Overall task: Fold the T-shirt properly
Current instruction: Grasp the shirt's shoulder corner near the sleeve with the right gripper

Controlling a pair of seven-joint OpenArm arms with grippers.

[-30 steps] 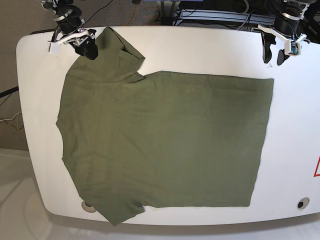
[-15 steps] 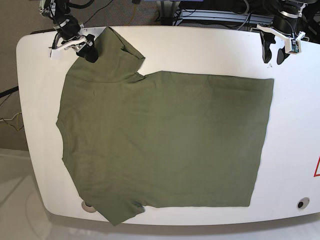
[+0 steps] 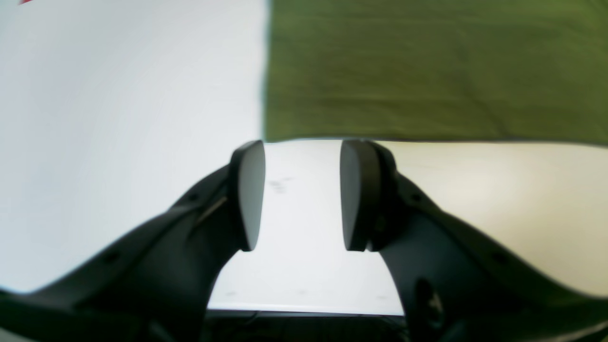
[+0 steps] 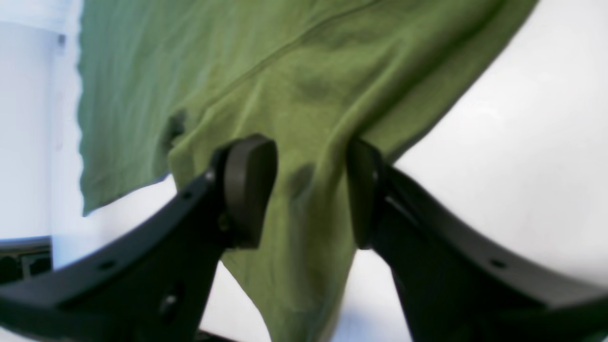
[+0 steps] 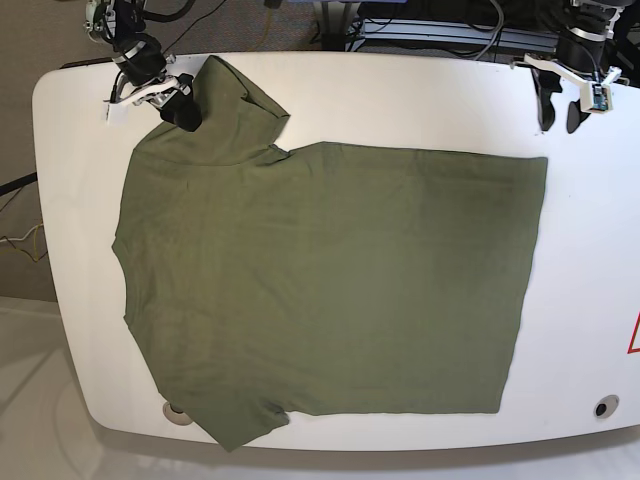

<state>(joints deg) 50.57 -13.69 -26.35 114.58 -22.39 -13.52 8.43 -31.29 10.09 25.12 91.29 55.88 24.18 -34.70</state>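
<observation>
The olive-green T-shirt [image 5: 330,280] lies spread flat on the white table [image 5: 420,100], with its collar end to the left and its hem to the right. My right gripper [image 5: 180,104] is at the far left, over the upper sleeve. In the right wrist view a raised fold of the T-shirt [image 4: 285,71] stands between the fingers of the right gripper [image 4: 306,152], which are still apart. My left gripper [image 5: 558,116] hangs open over bare table just beyond the hem's far corner. In the left wrist view the left gripper [image 3: 301,152] holds nothing, and the T-shirt [image 3: 427,71] lies ahead of it.
Two round insets sit in the table near its front edge, one at the left [image 5: 178,412] and one at the right [image 5: 602,407]. A red mark [image 5: 633,335] is at the right edge. Cables and rails [image 5: 430,30] run behind the table.
My right gripper has shifted slightly onto the sleeve and its fingers have narrowed around the fold. The left gripper has drifted a little to the right. The shirt lies as before.
</observation>
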